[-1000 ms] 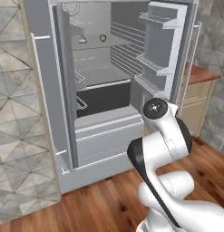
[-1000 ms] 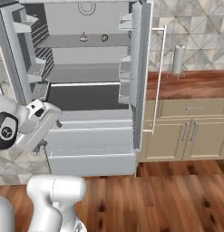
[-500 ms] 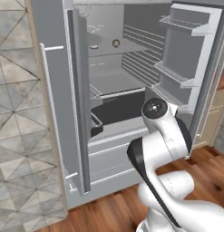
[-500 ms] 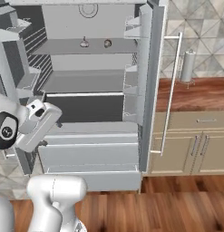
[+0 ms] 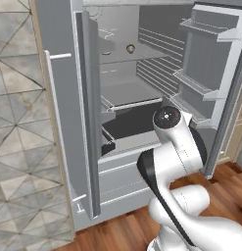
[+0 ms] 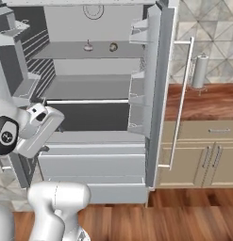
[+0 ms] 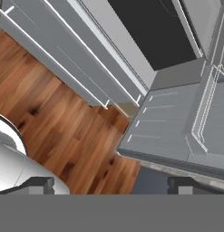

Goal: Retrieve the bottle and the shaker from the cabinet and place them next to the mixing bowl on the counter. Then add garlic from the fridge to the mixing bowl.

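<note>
The fridge (image 6: 96,122) stands with both doors swung wide in front of the robot, so opening it is behind; from how things lie, the job appears to have reached its last part, fetching the garlic. Whether the bottle and the shaker already stand by the mixing bowl cannot be told. To the right of the fridge runs a wooden counter (image 6: 207,102) over pale cabinets, with a paper-towel roll (image 6: 200,71) standing at its far edge. The right fridge door (image 6: 155,94) hangs between the fridge and that counter, and the left door (image 5: 85,112) stands open on the other side. The arm (image 5: 174,142) is folded low and near, in front of the lower drawers (image 6: 92,164), well apart from the shelves. The gripper (image 7: 111,183) points down at the wood floor (image 7: 45,118) and the foot of a door, its jaws spread wide and holding nothing. On the upper shelf (image 6: 89,51), far back, sit two small things: a pale one with a stem, likely the garlic (image 6: 88,46), and just to its right a small round thing (image 6: 113,47) too tiny to name. What is left, as a judgement: raise the hand to that shelf, take the garlic, carry it to the bowl and drop it in.
</note>
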You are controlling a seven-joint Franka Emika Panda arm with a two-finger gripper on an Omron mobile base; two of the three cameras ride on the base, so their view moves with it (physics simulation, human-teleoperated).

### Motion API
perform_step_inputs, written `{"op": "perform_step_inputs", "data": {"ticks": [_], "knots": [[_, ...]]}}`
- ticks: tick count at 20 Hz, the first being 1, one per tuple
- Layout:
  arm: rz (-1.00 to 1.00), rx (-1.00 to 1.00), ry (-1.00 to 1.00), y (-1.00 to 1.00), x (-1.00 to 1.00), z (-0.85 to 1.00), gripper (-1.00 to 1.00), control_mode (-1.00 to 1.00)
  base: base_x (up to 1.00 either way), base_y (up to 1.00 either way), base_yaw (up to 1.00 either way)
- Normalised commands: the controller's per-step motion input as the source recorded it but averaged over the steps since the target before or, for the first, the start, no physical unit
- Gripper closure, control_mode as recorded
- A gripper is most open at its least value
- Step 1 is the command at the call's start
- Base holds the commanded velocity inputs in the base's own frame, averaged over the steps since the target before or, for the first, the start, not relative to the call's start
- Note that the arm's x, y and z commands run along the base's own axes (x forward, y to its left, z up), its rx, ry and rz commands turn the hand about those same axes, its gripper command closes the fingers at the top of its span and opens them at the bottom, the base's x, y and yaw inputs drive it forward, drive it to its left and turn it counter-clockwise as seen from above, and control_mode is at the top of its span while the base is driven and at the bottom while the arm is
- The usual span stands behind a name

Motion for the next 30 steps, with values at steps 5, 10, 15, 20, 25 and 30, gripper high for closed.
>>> {"op": "perform_step_inputs", "data": {"ticks": [5, 10, 15, 20, 25, 30], "knots": [[0.00, 0.00, 0.00, 0.00, 0.00, 0.00, -1.00, 1.00, 0.25, -0.36, 0.04], [0.00, 0.00, 0.00, 0.00, 0.00, 0.00, -1.00, 1.00, 0.40, -0.12, 0.01], [0.00, 0.00, 0.00, 0.00, 0.00, 0.00, -1.00, 1.00, 0.52, 0.00, 0.00], [0.00, 0.00, 0.00, 0.00, 0.00, 0.00, -1.00, 1.00, 0.42, -0.13, 0.00], [0.00, 0.00, 0.00, 0.00, 0.00, 0.00, -1.00, 1.00, 0.40, -0.12, 0.00], [0.00, 0.00, 0.00, 0.00, 0.00, 0.00, -1.00, 1.00, 0.42, -0.18, 0.00]]}}
